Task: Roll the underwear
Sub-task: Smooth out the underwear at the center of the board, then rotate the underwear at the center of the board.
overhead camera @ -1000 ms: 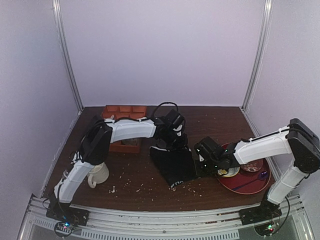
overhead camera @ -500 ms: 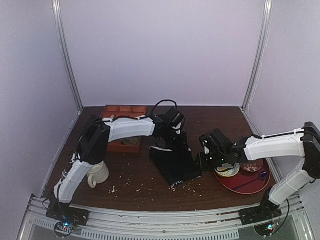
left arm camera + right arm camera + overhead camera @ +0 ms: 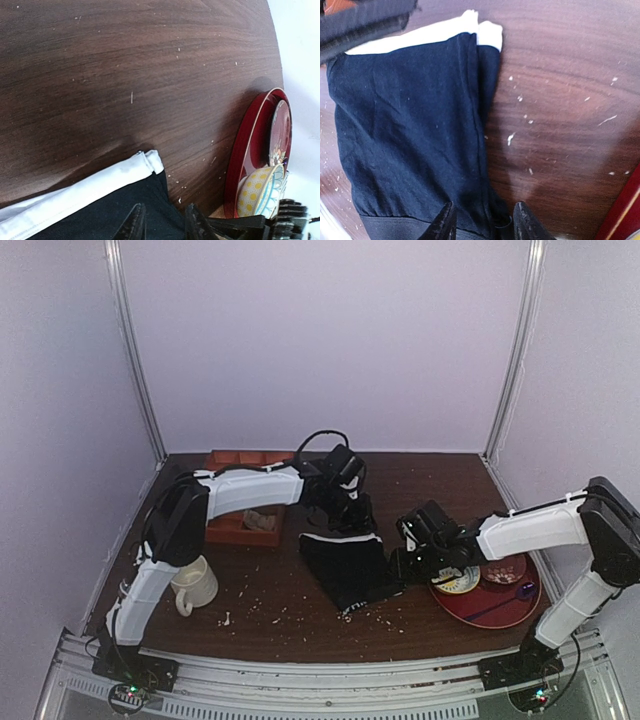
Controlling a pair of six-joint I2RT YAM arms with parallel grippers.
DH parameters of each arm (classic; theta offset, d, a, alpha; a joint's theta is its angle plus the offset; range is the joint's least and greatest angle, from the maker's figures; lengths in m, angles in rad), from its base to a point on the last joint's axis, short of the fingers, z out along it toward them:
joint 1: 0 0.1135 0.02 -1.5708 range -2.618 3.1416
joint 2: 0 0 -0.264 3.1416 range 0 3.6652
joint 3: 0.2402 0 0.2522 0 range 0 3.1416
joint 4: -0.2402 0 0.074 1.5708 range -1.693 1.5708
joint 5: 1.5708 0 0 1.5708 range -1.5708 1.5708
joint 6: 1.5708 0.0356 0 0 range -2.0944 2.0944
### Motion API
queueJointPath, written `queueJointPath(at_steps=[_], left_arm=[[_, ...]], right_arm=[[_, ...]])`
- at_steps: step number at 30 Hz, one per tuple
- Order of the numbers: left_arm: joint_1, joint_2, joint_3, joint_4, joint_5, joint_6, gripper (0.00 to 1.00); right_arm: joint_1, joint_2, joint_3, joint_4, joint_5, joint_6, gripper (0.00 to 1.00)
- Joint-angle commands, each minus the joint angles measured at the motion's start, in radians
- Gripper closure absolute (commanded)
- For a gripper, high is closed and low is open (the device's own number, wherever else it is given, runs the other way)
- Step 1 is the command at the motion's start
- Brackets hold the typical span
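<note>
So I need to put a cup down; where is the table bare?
Bare wood runs behind the underwear to the back wall, right of the compartment tray. Another strip lies between the mug and the underwear. The red tray side is crowded with dishes and the right tool.

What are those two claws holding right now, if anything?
Nothing, it seems: both the left gripper and right gripper stand open over the black underwear, which lies flat.

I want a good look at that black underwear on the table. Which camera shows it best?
The right wrist view: the underwear fills it, white edging showing. The top view shows it whole but small; the left wrist view catches one corner.
</note>
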Motion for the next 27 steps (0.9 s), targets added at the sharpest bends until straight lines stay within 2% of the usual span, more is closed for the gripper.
queueJointPath(at_steps=[1,14,27], left_arm=[[0.007,-0.008,0.007,0.011,0.035,-0.038,0.61],[0.005,0.011,0.033,-0.023,0.043,-0.058,0.60],[0.005,-0.137,-0.161,0.020,-0.048,-0.057,0.60]], right_arm=[[-0.004,0.003,-0.037,0.040,-0.021,0.023,0.63],[-0.015,0.014,0.011,0.046,0.006,0.009,0.61],[-0.102,0.110,0.139,0.056,-0.015,-0.019,0.59]])
